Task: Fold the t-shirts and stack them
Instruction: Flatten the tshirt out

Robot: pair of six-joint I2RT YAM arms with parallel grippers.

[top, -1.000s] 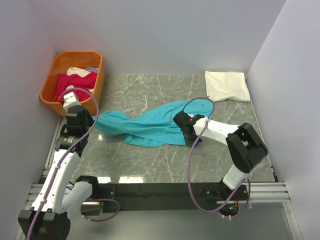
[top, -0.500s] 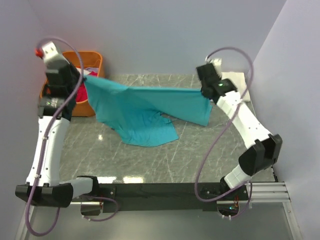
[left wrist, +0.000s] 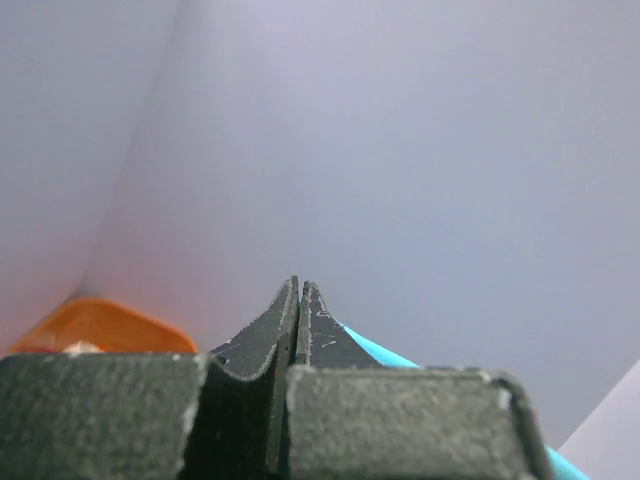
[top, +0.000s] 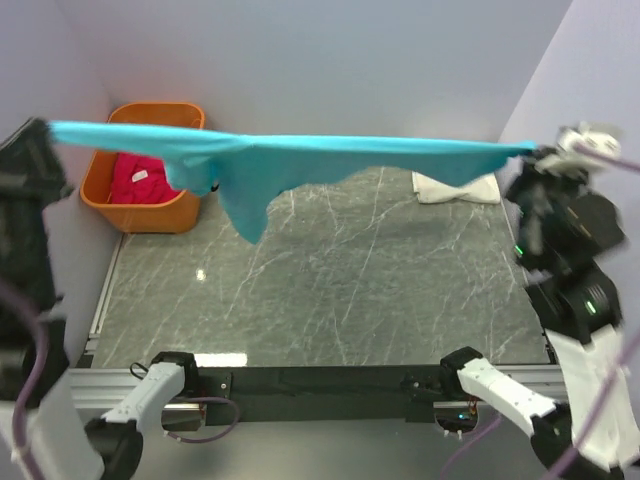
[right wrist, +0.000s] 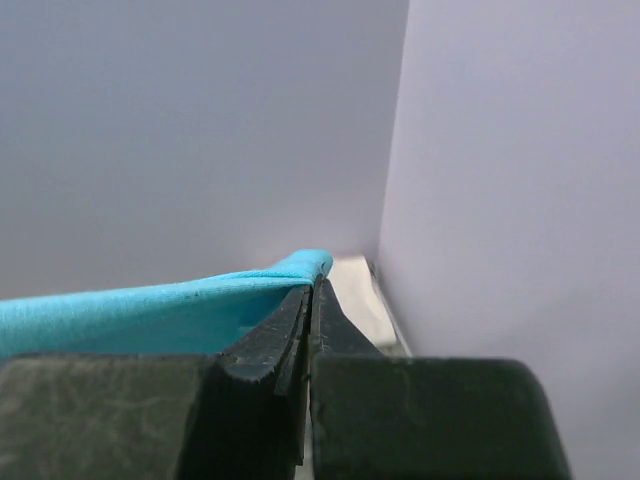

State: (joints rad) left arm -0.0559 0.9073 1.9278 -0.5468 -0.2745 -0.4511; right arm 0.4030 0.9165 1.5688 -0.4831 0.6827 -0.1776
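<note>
High above the marble table [top: 330,290], the left gripper [left wrist: 300,292] and right gripper [right wrist: 312,290] are both clamped tight on opposite ends of the teal t-shirt [top: 300,160], which hangs stretched between them. Its cloth hides part of the orange basket [top: 150,212] of magenta shirts [top: 130,180] and the top of the white t-shirt [top: 455,187] at the far right.

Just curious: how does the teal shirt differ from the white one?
The teal t-shirt hangs stretched between left gripper and right gripper; the white t-shirt lies on the table. Teal is spread wide; white is a compact bundle. Both are plain cloth.
</note>
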